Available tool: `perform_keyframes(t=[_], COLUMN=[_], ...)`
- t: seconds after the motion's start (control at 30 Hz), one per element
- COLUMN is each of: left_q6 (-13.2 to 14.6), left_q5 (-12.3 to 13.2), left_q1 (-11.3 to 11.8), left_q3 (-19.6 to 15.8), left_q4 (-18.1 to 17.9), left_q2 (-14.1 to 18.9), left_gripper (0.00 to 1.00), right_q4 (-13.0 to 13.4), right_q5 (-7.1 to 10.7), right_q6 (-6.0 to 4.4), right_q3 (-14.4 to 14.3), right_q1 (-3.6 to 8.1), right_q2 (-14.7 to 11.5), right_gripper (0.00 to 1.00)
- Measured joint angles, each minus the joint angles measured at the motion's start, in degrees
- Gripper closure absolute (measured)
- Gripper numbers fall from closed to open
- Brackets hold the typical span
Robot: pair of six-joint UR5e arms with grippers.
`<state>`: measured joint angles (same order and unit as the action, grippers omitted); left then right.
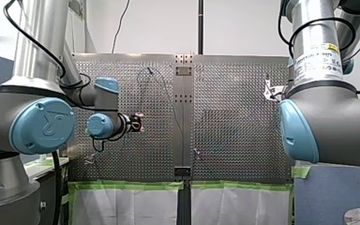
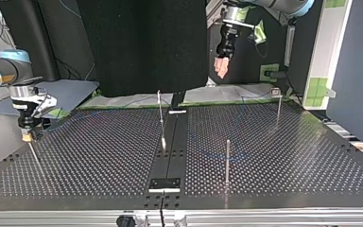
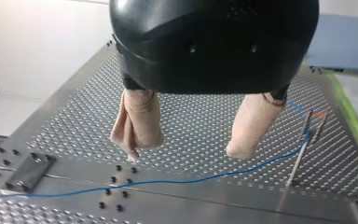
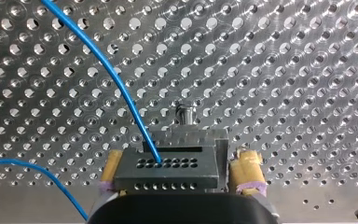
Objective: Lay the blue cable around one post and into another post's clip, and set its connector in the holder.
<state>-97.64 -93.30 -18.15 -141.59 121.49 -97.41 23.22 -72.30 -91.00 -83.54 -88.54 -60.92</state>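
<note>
The robot's right end effector point(image 4: 181, 157) has its yellow pads open around the black connector point(image 4: 168, 170), against the grey metal holder point(image 4: 221, 148). The blue cable point(image 4: 116, 84) is curving away from the connector across the perforated tabletop point(image 4: 284, 70). Farther off, the left end effector point(image 3: 184, 153) is hanging above the tabletop, its beige pads point(image 3: 140, 121) spread wide.

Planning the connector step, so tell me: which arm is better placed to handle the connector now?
Right. The connector sits directly at my right gripper, low at the table. My left gripper hangs open and high, elsewhere, above the blue cable.
</note>
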Motion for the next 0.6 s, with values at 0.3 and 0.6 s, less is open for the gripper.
perform_keyframes(t=[0.3,0.6], left_q6=[2.32,5.72], left_q5=[-0.92,-4.41], left_q1=[0.10,0.11], left_q3=[-0.19,-0.85], left_q4=[-4.46,-0.56], left_q2=[0.00,0.00], left_gripper=[0.00,0.00], right_q4=[0.00,0.00], right_q5=[0.00,0.00], right_q6=[0.00,0.00], right_q3=[0.00,0.00], right_q1=[0.00,0.00], right_q2=[0.00,0.00], right_gripper=[0.00,0.00])
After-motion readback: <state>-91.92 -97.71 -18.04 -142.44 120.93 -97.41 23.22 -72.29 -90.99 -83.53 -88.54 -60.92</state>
